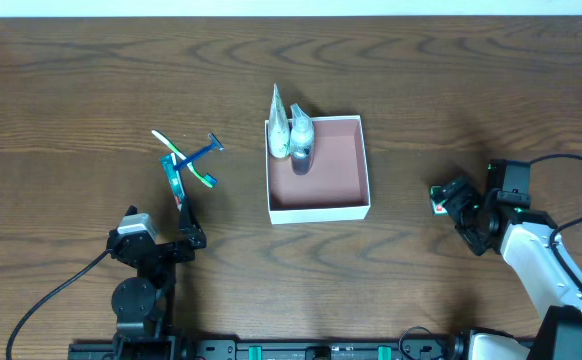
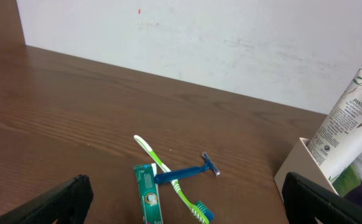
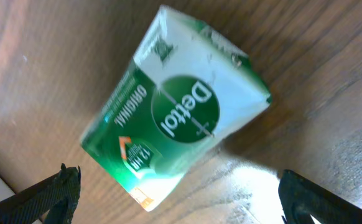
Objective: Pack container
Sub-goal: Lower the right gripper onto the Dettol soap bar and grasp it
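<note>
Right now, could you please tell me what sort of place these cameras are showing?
Probably a robot test bench, not a home: a wood-grain table against a white wall, a cabled left arm and right arm, and a toothbrush and razor laid beside a white container.

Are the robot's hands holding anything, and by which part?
Nothing. The left hand and right hand are both open; the soap box lies loose before the right hand.

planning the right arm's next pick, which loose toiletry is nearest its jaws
The green-and-white Dettol box, alone right of the container; the toothbrush, razor and toothpaste lie far left.
</note>
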